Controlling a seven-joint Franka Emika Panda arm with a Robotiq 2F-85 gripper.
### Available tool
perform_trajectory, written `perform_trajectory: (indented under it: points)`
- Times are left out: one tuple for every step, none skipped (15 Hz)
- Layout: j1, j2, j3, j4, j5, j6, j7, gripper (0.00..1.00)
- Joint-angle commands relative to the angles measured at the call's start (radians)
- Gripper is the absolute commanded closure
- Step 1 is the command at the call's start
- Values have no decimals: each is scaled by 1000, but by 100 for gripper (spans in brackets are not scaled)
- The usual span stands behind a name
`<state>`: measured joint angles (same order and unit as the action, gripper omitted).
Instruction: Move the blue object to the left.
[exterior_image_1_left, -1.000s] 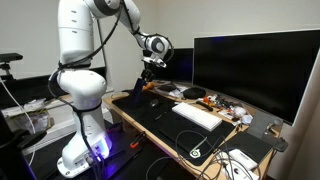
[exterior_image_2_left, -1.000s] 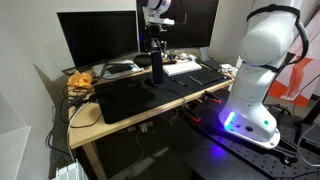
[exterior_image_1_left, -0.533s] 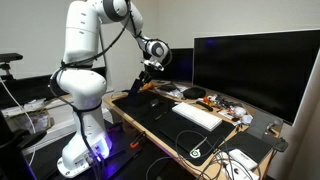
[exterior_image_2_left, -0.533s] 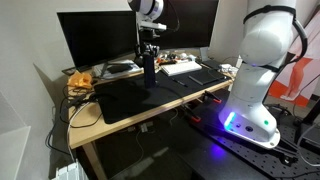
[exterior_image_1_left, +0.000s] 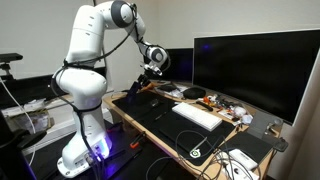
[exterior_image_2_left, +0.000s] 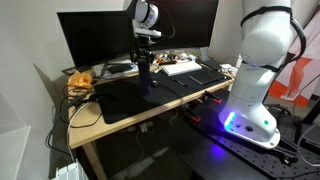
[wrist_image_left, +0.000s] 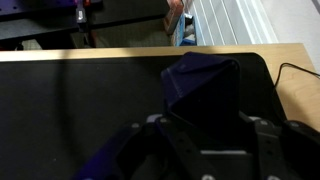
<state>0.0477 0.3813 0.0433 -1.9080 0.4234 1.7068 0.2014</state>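
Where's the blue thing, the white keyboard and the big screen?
blue object (wrist_image_left: 203, 92): wrist view, middle of its face.
white keyboard (exterior_image_1_left: 197, 115): an exterior view, middle of its keys.
big screen (exterior_image_1_left: 255, 70): an exterior view, middle of dark panel.

The white arm (exterior_image_1_left: 88, 45) stands tall from its base, folds at the elbow and reaches forward. Its wrist is turned so that the gripper (exterior_image_2_left: 146, 60) points down at a slant. In the wrist view the two dark fingers (wrist_image_left: 150, 135) are drawn in on either side of the blue object (wrist_image_left: 205, 85) (a firm, closed grip), holding it between them.
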Motion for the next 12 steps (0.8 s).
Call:
perform_trajectory:
  points:
    - [13, 58, 8, 70, 21, -38, 58, 74]
    - [19, 71, 9, 81, 19, -37, 73, 74]
    - [27, 83, 10, 93, 17, -35, 88, 74]
    - [33, 94, 12, 103, 17, -36, 101, 74]
    - [40, 106, 13, 116, 17, -36, 116, 74]
    - [45, 118, 14, 130, 18, -39, 129, 74]
    - [49, 134, 15, 148, 18, -47, 145, 74]
    - [52, 150, 17, 166, 17, -63, 162, 74]
    - [56, 145, 18, 166, 14, -67, 168, 74]
    - [54, 132, 14, 124, 4, -15, 129, 49]
    - [57, 139, 15, 134, 4, -19, 139, 49]
    - [59, 144, 16, 139, 4, -22, 140, 49]
